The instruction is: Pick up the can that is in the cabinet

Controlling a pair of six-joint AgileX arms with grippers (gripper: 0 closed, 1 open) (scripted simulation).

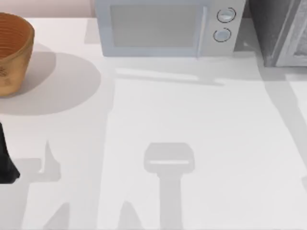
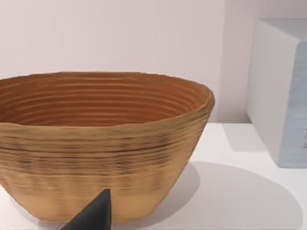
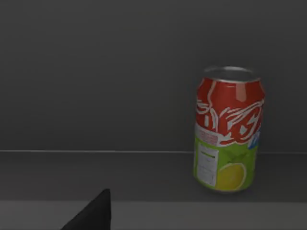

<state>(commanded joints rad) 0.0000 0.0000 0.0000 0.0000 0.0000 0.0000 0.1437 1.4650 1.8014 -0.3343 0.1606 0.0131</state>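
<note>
The can (image 3: pixel 228 129) stands upright inside the cabinet (image 3: pixel 96 72), on its dark floor near the back wall. It is red on top, green below, with a lemon picture and a silver lid. A dark part of my right gripper (image 3: pixel 91 215) shows low in the right wrist view, short of the can and off to one side, not touching it. In the top view the cabinet (image 1: pixel 276 28) stands at the back right, its paler door panel (image 1: pixel 300 40) swung out. My left gripper (image 1: pixel 7 158) sits parked at the table's left edge, facing the basket.
A woven brown basket (image 1: pixel 12 52) stands at the back left, seen close in the left wrist view as well (image 2: pixel 96 143). A pale blue-grey microwave (image 1: pixel 163 26) with two round knobs occupies the back middle. The white table (image 1: pixel 192 120) spreads between them.
</note>
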